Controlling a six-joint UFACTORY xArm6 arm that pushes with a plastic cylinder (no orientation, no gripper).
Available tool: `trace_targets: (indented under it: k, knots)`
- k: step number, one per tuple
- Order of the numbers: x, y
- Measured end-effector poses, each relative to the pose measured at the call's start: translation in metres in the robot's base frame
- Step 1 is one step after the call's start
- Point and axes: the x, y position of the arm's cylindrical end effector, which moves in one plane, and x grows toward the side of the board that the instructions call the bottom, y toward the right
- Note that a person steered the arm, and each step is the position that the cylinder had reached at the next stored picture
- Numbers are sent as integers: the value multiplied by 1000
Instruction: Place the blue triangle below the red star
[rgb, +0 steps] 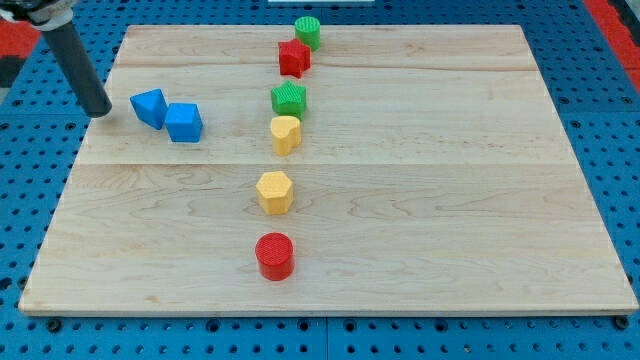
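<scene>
The blue triangle (149, 106) lies near the board's left edge, touching a blue cube (184, 123) on its right. The red star (294, 57) sits near the view's top centre, just below a green cylinder (308, 32). My tip (99, 111) rests at the board's left edge, just left of the blue triangle with a small gap. The red star is well to the right of and above the triangle.
A green star (289, 98), a yellow heart-like block (285, 133), a yellow hexagon (274, 191) and a red cylinder (274, 255) form a column down the middle of the wooden board (450, 200). A blue pegboard surrounds the board.
</scene>
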Motion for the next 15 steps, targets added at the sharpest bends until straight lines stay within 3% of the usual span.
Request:
trace_targets:
  k: [6, 7, 9, 12, 15]
  knots:
    - [-1, 72]
    - [-10, 105]
    - [-33, 62]
    - [-39, 122]
    - [-91, 133]
